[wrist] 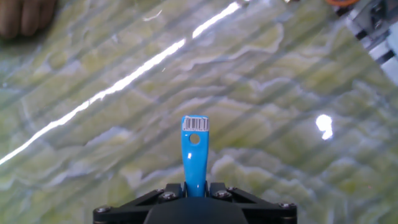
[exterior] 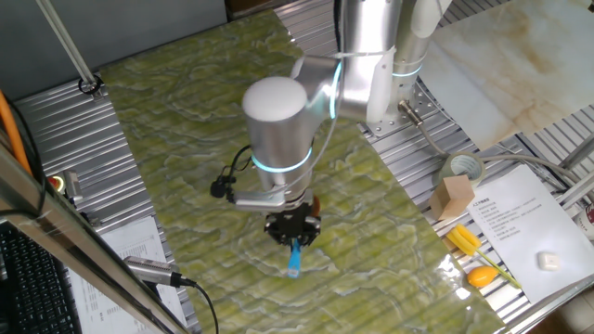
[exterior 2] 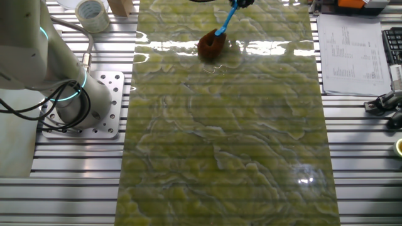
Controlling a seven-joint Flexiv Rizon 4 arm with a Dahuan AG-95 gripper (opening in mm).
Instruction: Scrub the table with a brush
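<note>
brush (wrist: 194, 155) handle between end effector (wrist: 194, 190) fingers

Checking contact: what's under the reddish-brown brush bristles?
The reddish-brown bristle brush rests on the yellow-green marbled table, blue handle tilted up into the gripper. The contact patch itself is covered.

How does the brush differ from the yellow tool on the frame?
The brush has a light-blue handle and a reddish-brown bristle tuft; the yellow tool is yellow, with no bristles visible. The brush is clamped by its handle in the hand, bristles on the green table; the yellow tool lies loose and untouched on the ribbed metal frame, off the table. The brush stands tilted; the yellow tool lies flat. Both have slim handles.
</note>
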